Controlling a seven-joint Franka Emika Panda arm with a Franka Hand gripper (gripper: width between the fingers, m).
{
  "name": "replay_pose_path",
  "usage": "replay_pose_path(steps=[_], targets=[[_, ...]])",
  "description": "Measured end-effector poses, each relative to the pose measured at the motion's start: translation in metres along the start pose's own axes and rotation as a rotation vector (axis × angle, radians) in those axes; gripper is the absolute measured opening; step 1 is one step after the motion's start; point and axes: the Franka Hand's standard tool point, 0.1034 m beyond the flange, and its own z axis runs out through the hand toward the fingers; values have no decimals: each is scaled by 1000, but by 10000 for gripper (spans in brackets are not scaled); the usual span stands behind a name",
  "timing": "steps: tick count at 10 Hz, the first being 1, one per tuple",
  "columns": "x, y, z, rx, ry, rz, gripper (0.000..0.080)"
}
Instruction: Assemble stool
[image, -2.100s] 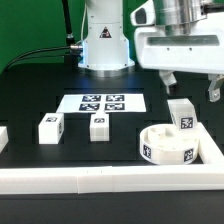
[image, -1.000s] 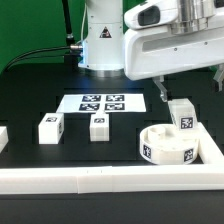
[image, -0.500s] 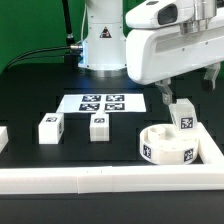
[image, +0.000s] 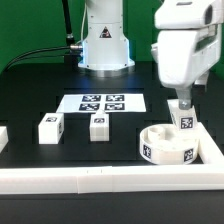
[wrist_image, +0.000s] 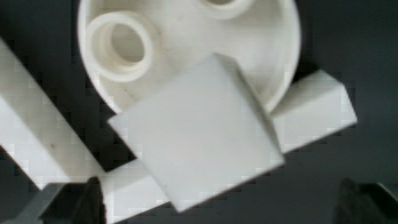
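- The gripper (image: 181, 100) hangs at the right, jaws spread wide over an upright leg block (image: 183, 116).
- That block stands in the seat (image: 166, 148), lower right.
- A second leg block (image: 51, 128) and third leg block (image: 98, 126) stand left of centre.

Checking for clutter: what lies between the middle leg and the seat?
Nothing: between the middle leg and the seat the exterior view shows only bare black table.
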Motion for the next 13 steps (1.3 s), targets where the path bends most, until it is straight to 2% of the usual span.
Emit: replay_pose_path(steps=[6, 8, 9, 10, 11, 12, 13], targets=[[-6, 1, 6, -12, -41, -362, 649], [-8, 0, 9, -8, -46, -380, 649], [-10, 1, 10, -6, -47, -377, 524], [-12, 1, 11, -5, -48, -374, 524], [-12, 2, 11, -5, -48, -373, 385], [-12, 2, 10, -6, -48, -373, 337], [-12, 2, 10, -7, -47, -353, 337]])
